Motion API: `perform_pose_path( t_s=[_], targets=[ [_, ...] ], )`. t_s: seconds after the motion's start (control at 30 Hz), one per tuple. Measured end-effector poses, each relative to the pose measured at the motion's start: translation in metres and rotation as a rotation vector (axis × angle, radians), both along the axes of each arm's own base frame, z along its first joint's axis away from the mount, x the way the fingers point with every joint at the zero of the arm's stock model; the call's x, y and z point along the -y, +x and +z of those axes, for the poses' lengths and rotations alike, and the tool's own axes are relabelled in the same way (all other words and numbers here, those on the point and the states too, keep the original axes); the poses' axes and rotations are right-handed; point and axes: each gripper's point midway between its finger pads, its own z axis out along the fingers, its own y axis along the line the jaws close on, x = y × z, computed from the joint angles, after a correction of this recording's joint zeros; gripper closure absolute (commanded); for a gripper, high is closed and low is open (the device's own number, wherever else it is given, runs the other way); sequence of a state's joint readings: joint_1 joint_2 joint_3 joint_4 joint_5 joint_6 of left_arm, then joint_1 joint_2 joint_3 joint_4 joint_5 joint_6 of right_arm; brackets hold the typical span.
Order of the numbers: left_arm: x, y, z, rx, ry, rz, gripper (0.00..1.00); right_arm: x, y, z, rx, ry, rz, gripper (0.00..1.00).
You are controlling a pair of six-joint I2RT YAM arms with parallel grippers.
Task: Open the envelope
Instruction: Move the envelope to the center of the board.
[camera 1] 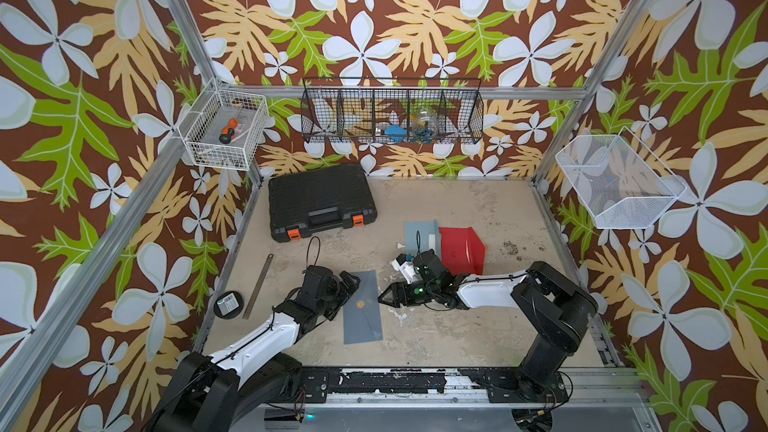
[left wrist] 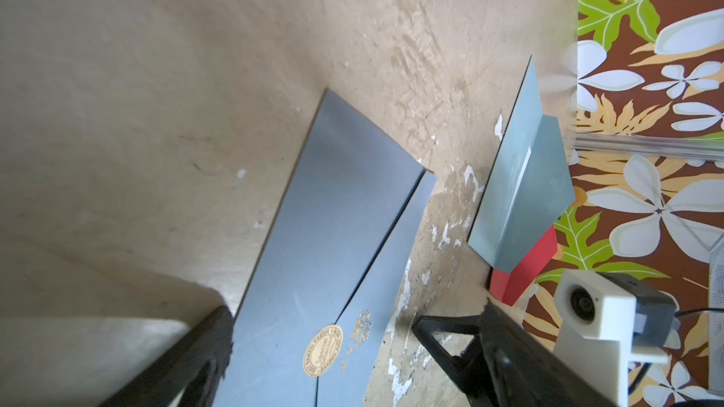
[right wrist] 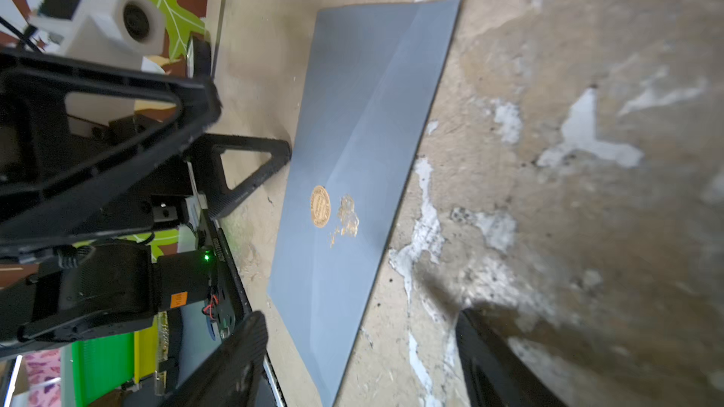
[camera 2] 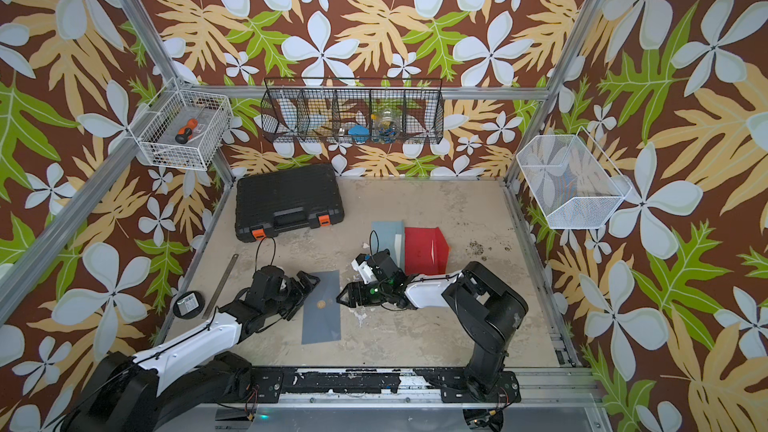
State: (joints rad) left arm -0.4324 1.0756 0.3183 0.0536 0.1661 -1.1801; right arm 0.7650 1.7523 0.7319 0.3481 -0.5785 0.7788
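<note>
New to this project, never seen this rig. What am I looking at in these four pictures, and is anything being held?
Two robot arms stand at the near edge of a walled table. Two pictures look down from one overhead camera pair; the other two come from a camera on each arm's wrist. Between the arms lies a grey envelope flat on the table, flap shut under a gold sticker. The left tool is at its left edge, the right tool at its right edge. Both are open and hold nothing. Farther back lie a lighter grey envelope, a red envelope and a black case; a ruler lies on the left.
</note>
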Motion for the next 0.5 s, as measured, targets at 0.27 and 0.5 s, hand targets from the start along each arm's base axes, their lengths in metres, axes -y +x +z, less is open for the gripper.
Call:
perform_pose_path(
  t_s=[0.27, 0.5],
  targets=[
    [0.029, 0.003, 0.001, -0.024, -0.048, -0.055, 0.00, 0.010, 0.010, 0.001, -0.013, 0.036, -0.067, 0.22],
    [0.043, 0.006, 0.001, -0.042, -0.060, -0.084, 0.00, 0.011, 0.024, 0.002, -0.032, 0.059, -0.099, 0.22]
  ],
)
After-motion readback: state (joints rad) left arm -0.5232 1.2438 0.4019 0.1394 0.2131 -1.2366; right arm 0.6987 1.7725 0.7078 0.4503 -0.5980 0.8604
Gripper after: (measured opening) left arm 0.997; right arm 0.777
